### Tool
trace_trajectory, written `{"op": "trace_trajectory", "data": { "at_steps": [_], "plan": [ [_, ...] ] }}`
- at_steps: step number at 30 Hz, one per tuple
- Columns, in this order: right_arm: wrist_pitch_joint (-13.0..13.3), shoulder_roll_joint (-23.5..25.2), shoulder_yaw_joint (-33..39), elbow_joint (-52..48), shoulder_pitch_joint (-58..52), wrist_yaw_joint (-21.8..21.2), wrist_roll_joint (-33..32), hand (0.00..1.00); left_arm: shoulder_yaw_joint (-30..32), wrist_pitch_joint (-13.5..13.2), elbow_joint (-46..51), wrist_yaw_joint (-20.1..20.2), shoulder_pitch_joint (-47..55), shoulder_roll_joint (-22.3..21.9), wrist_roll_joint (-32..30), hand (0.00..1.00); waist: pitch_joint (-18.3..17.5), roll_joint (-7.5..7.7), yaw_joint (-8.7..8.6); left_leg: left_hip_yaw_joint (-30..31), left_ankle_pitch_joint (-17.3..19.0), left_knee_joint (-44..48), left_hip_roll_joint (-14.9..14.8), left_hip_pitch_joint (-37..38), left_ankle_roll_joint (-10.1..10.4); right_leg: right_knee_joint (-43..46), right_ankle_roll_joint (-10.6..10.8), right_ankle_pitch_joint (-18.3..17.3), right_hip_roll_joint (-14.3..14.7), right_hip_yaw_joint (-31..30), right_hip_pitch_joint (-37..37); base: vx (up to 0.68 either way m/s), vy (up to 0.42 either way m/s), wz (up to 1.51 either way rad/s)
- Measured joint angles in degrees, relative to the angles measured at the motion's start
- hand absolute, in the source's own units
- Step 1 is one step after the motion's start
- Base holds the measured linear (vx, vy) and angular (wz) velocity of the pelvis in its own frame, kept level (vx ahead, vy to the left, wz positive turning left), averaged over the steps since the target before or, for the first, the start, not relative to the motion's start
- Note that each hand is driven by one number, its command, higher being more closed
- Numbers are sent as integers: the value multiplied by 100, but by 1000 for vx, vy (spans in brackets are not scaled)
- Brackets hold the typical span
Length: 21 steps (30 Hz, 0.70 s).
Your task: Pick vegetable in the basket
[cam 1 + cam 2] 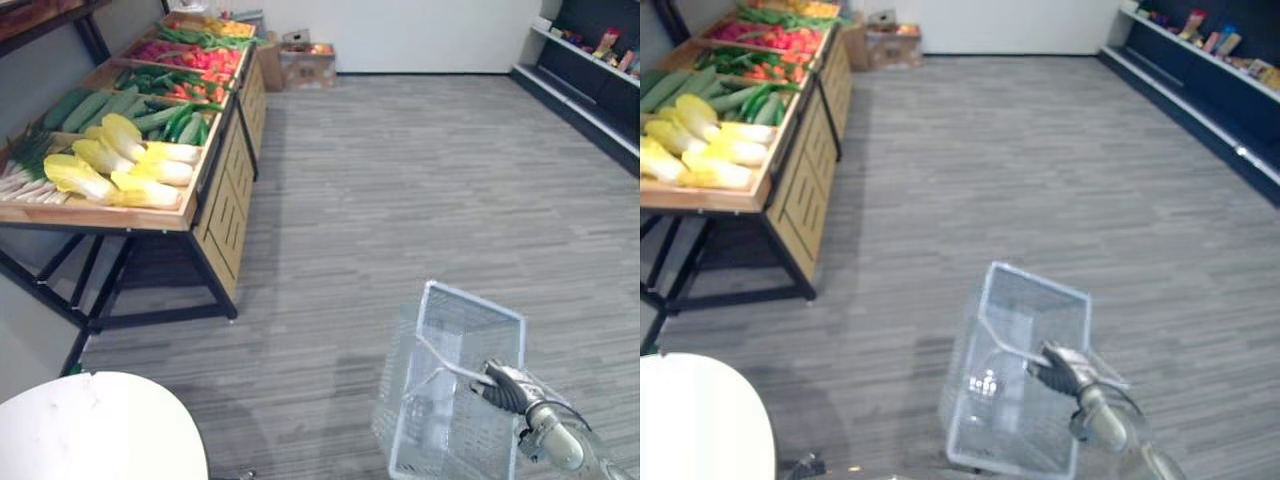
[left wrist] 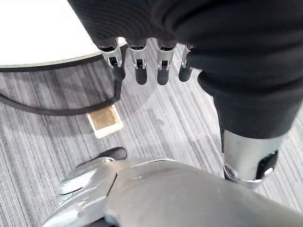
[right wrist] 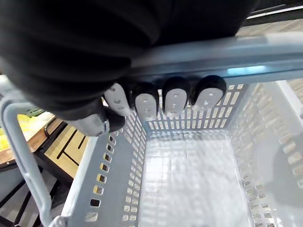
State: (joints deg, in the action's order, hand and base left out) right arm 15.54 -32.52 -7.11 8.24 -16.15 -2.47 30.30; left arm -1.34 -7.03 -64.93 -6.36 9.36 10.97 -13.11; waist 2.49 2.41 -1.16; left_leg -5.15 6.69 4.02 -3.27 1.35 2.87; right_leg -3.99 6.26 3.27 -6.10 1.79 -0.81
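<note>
- Basket (image 1: 475, 302): pale slotted plastic, hanging at the robot's lower right above the grey carpet, its rim tilted.
- Right hand (image 1: 505, 385): curled round the basket's handle (image 1: 445, 362) and carrying it. The right wrist view makes the grip plain, with the fingers (image 3: 173, 97) wrapped over the bar from above. That view also looks straight down to the basket's bottom, which the head views see only slantwise.
- Left hand (image 2: 142, 23): seen in its own wrist view, fingers (image 2: 140, 71) straight and relaxed, holding nothing. It hangs over the carpet just beside the edge of the round white table (image 2: 38, 33).
- Round white table, head view (image 1: 90, 430): lower left corner, near the robot.
- Small tan square (image 2: 105, 120): flat on the carpet below the left hand, by the table's edge.
- Vegetable stand (image 1: 215, 210): wooden trays on a black frame, along the left wall, well apart from the basket.
- Vegetables, all lying in the stand's trays:
  - pale yellow cabbages (image 1: 120, 165), nearest tray;
  - white-stalked greens (image 1: 25, 170) beside them;
  - cucumbers (image 1: 110, 105) in the next tray back;
  - red vegetables (image 1: 190, 58) further along.
- Cardboard box (image 1: 308, 65): on the floor against the far wall, past the stand.
- Dark shelves (image 1: 590, 70): along the right wall, holding small goods too far off to tell apart.
</note>
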Motion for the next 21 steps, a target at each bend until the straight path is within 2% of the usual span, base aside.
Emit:
{"op": "trace_trajectory", "data": {
  "at_steps": [4, 10, 13, 15, 16, 17, 18, 19, 20, 21],
  "plan": [
    [-16, 51, 108, 152, -30, -9, 0, 100, -3, 0, 1, -5, -1, 7, -96, 0, -5, -2, -16, -77, -9, -27, -73, -1, 35, 3, 32, -2, -1, 249, -4, -47, -39, -12],
    [-89, 215, 271, 171, -167, 0, 7, 100, -3, 3, 6, -11, 10, 9, -122, 0, -16, -5, -14, -200, -26, -187, -183, 112, 124, -18, 32, 54, 108, 221, -10, 22, -33, -10],
    [-95, 236, 268, 173, -164, 1, -69, 100, -2, 5, 21, -16, -24, 20, -157, 0, 7, -24, -24, -249, -11, -182, -256, 76, 160, 54, 3, 63, 174, 193, -138, 62, -27, -11],
    [-108, 343, 277, 245, -137, 27, -113, 100, 15, 12, 81, -41, -40, 21, -157, 0, 32, -42, -25, -268, 26, -80, -336, -37, 228, 354, -127, -55, 238, 202, -363, 50, -39, -5],
    [-112, 486, 274, 349, -83, 57, -113, 100, 116, 12, 146, -74, -51, 25, -156, 0, 112, -23, -21, -263, 173, 258, -413, -187, 320, 669, -163, -256, 273, 226, -491, 20, -74, 6],
    [-120, 569, 266, 396, 1, 61, -114, 100, 189, 12, 168, -98, -57, 23, -152, 0, 225, -43, -14, -244, 350, 713, -505, -340, 317, 948, -230, -503, 317, 265, -554, -15, -96, 17],
    [-132, 627, 243, 398, 20, 61, -134, 100, 336, -5, 232, -139, -60, 14, -108, 0, 379, -52, -1, -242, 537, 1602, -643, -670, 300, 1204, -301, -770, 365, 316, -569, -44, -95, 23],
    [-134, 636, 208, 403, 18, 60, -158, 100, 415, -5, 271, -148, -69, 14, -98, 0, 445, -34, 8, -233, 535, 2141, -700, -890, 286, 1240, -331, -817, 373, 366, -519, -39, -120, 23],
    [-134, 602, 148, 401, 18, 58, -160, 100, 522, -3, 359, -173, -56, -22, -50, 0, 603, -84, 90, -201, 301, 3310, -880, -1350, -84, 1171, -384, -849, 446, 513, -255, 40, -150, 9],
    [-139, 569, 147, 401, 24, 60, -161, 100, 547, 10, 355, -191, -59, -61, -1, 0, 706, -147, 196, -178, 8, 3952, -1021, -1571, -381, 1251, -424, -873, 511, 608, -73, 83, -148, -1]
  ]
}}
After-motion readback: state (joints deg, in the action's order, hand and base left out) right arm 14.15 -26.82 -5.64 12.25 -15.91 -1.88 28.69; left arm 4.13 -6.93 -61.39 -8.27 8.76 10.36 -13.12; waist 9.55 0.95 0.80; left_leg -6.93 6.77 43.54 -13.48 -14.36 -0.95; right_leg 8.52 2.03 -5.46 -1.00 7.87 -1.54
